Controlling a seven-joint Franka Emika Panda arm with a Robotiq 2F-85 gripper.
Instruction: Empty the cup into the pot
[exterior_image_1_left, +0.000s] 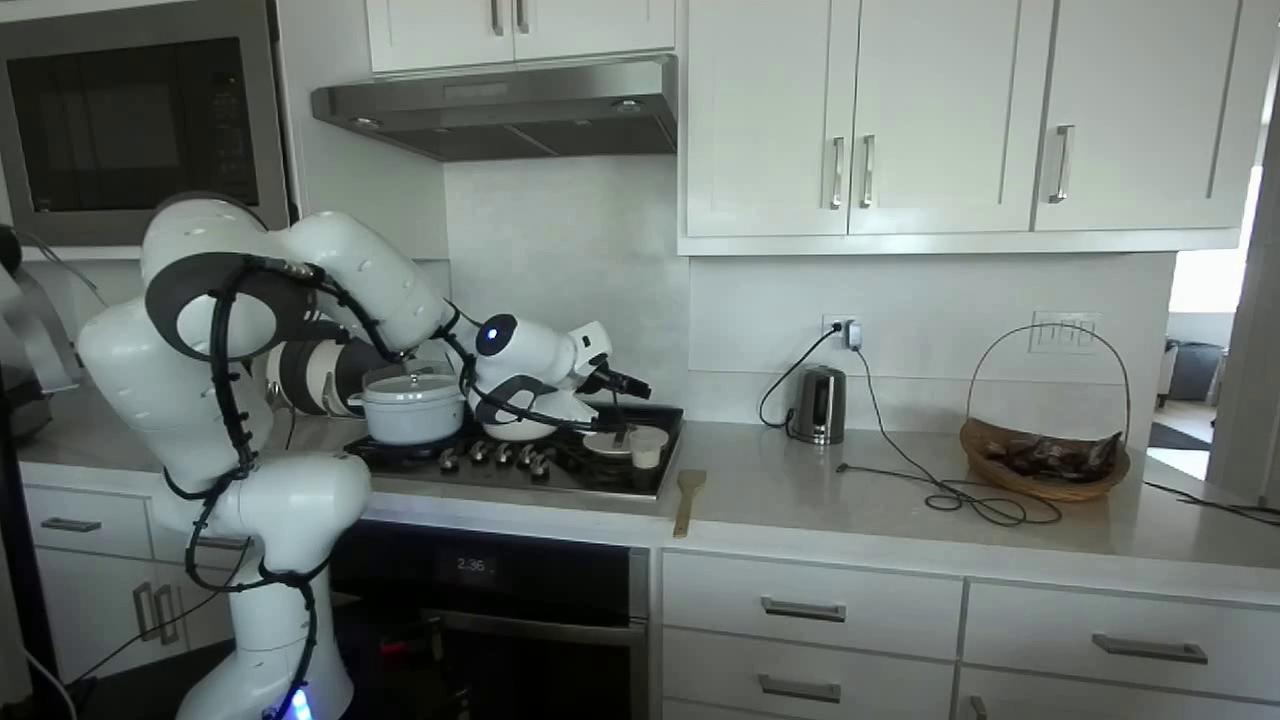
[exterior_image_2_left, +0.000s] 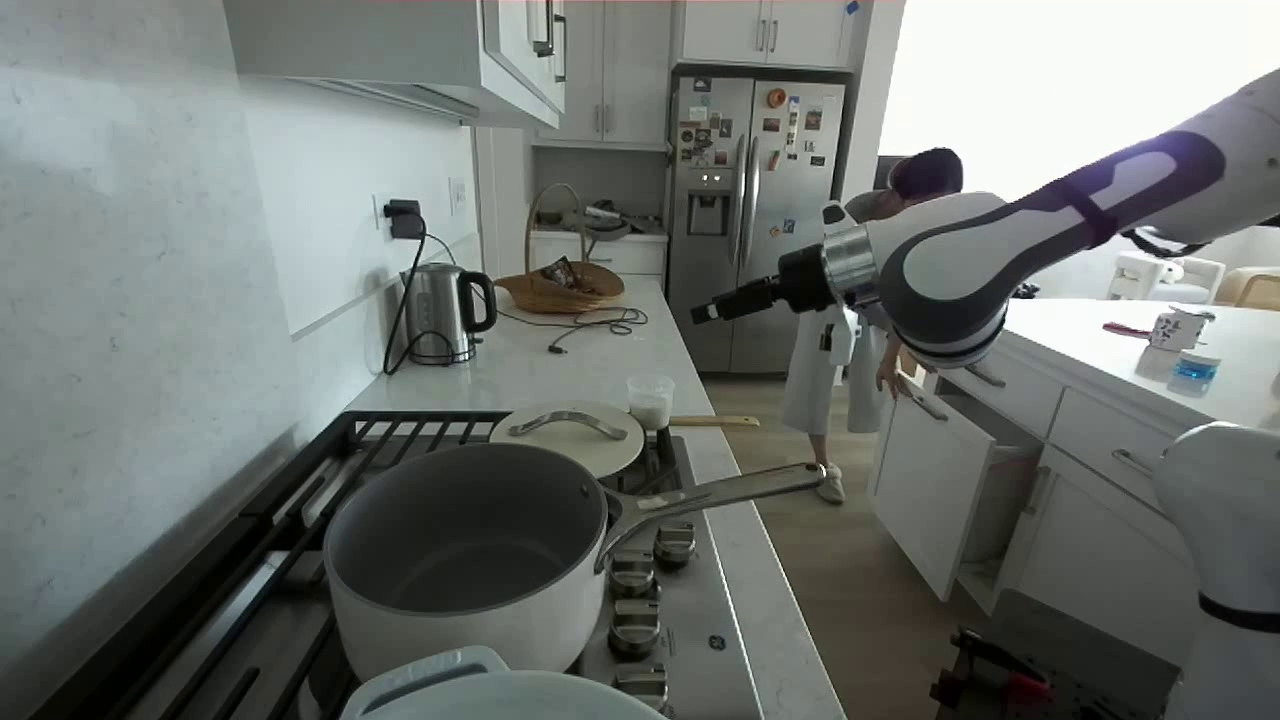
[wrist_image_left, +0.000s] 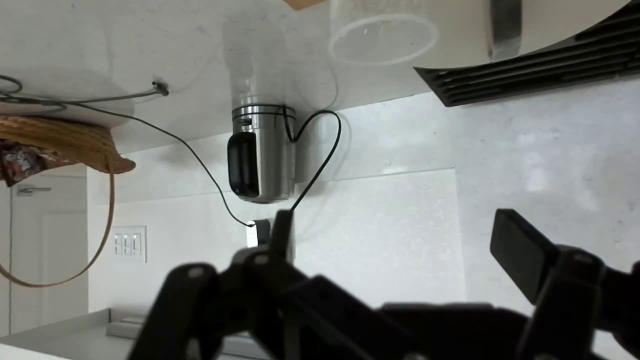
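Toward the counter's (exterior_image_1_left: 800, 505) far end a woven basket (exterior_image_1_left: 1050, 489) holds dark packets (exterior_image_1_left: 1050, 457); the long-handled pot (exterior_image_2_left: 470, 632) on the cooktop (exterior_image_2_left: 715, 585) shows its bare grey inside. The pincer (wrist_image_left: 395, 225) has its fingers (wrist_image_left: 522, 255) well apart. By the cooktop's front corner, beside the lid (exterior_image_2_left: 545, 450), the translucent cup (exterior_image_2_left: 651, 389) stands upright, whitish contents (exterior_image_2_left: 652, 411) in its lower part.

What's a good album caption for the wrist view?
Upside-down snapshot: open, empty gripper below, metal kettle above, translucent cup at the top edge.
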